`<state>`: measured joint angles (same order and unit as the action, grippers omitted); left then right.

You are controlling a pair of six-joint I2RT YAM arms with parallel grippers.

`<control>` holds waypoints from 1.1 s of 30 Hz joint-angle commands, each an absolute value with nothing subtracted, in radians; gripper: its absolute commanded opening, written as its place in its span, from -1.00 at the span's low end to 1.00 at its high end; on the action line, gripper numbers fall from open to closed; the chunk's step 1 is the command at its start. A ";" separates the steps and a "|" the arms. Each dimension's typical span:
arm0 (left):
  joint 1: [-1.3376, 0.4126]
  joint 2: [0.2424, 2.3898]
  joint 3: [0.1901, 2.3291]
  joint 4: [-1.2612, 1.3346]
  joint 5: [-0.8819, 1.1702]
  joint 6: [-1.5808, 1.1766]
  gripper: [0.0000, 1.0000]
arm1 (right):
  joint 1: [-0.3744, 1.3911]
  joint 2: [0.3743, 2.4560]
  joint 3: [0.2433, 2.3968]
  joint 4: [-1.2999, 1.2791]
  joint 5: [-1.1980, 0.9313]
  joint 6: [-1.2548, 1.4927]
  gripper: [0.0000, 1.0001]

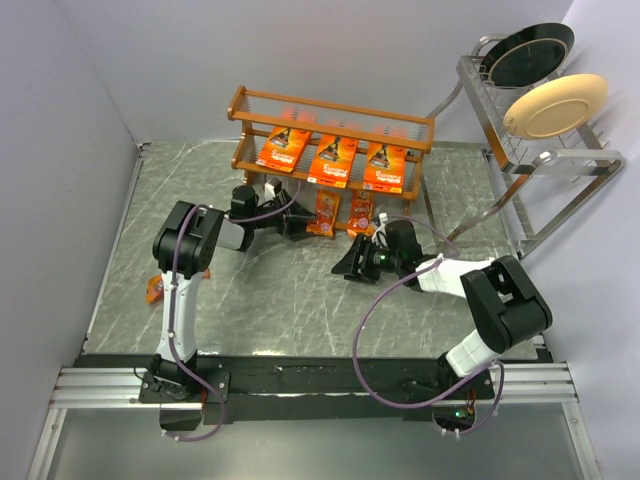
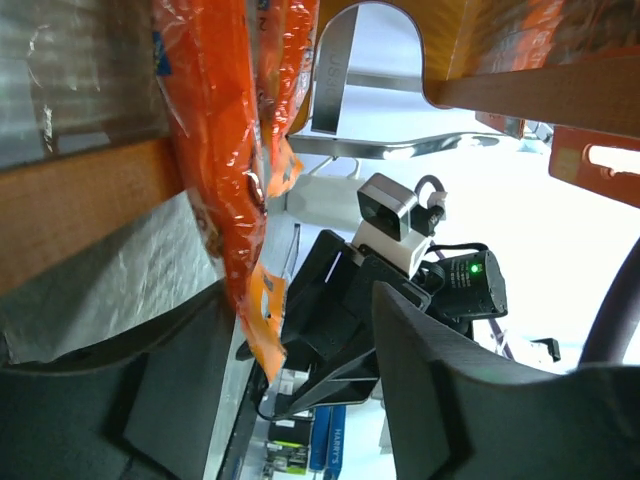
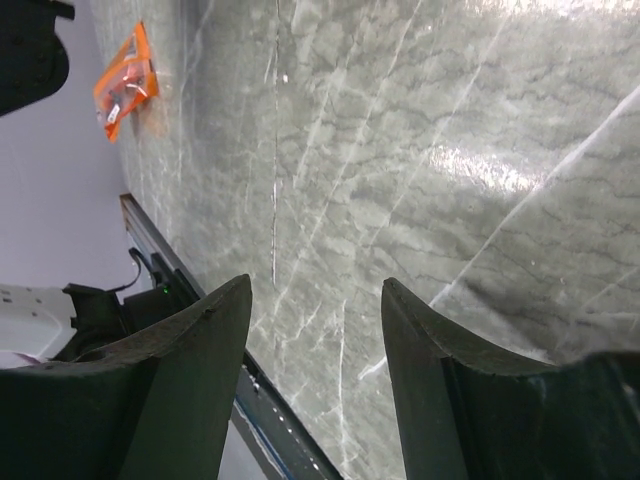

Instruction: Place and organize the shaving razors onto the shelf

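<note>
The orange-brown shelf point(image 1: 250, 103) stands at the back. Three large razor cards point(image 1: 333, 158) lie on its middle tier. Two small blister packs point(image 1: 361, 212) stand at its lower front. A third small pack point(image 1: 153, 290) lies on the table at the left, and also shows in the right wrist view point(image 3: 125, 80). My left gripper point(image 1: 305, 228) is open at the lower tier, right beside the left small pack point(image 1: 325, 212). In the left wrist view that pack point(image 2: 230, 150) hangs by the left finger point(image 2: 170, 400) of the gripper point(image 2: 300, 400). My right gripper point(image 1: 347, 268) is open and empty over the table point(image 3: 315, 285).
A silver metal plate rack point(image 1: 560, 170) with a black plate point(image 1: 530, 52) and a cream plate point(image 1: 555, 105) stands at the back right. The marble table point(image 1: 280, 300) has grey walls at the left and back. The right arm's wrist shows in the left wrist view point(image 2: 440, 280).
</note>
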<state>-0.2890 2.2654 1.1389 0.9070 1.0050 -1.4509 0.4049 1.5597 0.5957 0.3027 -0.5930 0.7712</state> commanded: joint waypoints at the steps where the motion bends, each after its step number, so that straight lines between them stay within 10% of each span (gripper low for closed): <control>1: -0.295 2.223 1.089 0.786 0.974 -1.422 0.28 | 0.405 1.608 0.658 0.365 -0.563 0.795 0.24; 21: -0.175 1.935 0.835 0.425 0.853 -1.030 0.38 | 0.600 1.871 1.044 0.186 -0.281 0.736 -0.59; 33: -0.129 1.533 0.681 0.183 0.759 -0.772 0.48 | 0.629 2.013 1.292 0.035 -0.038 0.519 -0.58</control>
<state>-0.1375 1.6157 0.7227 0.2459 0.7887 -0.8677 0.6136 1.9823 1.2118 0.0616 -0.1452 0.6323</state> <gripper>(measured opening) 0.734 0.212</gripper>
